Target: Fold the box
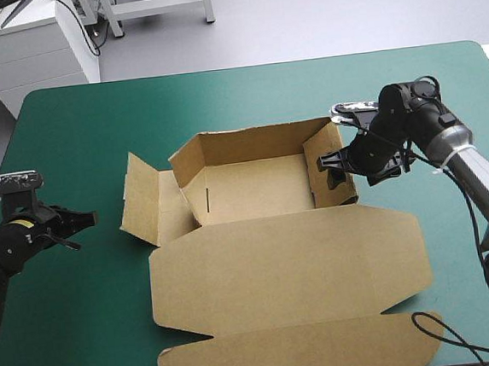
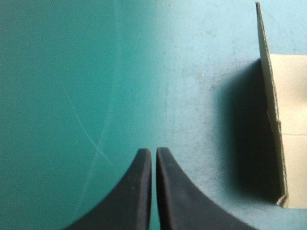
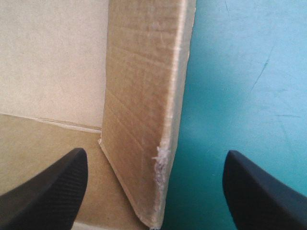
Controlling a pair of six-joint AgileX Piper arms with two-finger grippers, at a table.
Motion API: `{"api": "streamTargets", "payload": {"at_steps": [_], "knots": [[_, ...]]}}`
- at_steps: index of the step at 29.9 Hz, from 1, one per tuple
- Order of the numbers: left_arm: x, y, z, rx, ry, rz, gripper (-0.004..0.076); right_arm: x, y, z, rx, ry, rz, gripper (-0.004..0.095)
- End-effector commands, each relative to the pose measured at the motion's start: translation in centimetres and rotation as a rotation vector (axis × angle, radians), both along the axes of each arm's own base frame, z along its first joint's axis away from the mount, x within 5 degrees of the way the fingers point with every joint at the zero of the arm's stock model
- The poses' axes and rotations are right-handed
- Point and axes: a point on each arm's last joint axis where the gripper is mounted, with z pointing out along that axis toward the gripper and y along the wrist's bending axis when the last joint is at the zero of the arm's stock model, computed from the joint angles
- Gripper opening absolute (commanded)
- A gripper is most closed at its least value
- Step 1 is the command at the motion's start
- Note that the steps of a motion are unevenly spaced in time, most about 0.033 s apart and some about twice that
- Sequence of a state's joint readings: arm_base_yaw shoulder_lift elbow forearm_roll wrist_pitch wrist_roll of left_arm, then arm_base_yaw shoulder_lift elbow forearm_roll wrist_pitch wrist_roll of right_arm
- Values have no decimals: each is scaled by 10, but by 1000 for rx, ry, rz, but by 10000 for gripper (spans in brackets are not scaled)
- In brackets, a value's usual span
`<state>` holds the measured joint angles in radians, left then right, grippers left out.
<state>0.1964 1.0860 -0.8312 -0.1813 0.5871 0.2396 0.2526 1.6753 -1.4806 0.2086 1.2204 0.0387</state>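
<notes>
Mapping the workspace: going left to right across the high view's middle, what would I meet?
The left gripper, shut → box, its loose side flap first, then raised walls → right gripper, open astride the right wall.

Nothing legible to report. Plain brown board on the box (image 1: pixel 287 273). Plain teal-green cover (image 1: pixel 220 99), without print or marking.

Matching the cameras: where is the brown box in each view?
High view: box mid-table, partly raised, lid flat toward the near edge.
Left wrist view: its flap ahead of and beside the shut left gripper.
Right wrist view: its side wall stands inside the open right gripper.
Shared landmark: the teal-green cover.
</notes>
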Motion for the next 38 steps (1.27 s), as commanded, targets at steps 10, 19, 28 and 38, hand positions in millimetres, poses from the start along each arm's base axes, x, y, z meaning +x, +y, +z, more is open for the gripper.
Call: {"api": "streamTargets", "payload": {"at_steps": [10,19,28,38], "knots": [[2,0,16,-8,-101,22,9,18,6,-7,40,-70,-17,707],[2,0,16,-8,-101,22,9,20,9,-34,12,87,44,416],[4,0,18,-22,-128,30,9,22,12,-11,34,16,140,-10],[8,-1,19,-62,-158,35,9,9,-57,65,80,-242,48,-19]]}}
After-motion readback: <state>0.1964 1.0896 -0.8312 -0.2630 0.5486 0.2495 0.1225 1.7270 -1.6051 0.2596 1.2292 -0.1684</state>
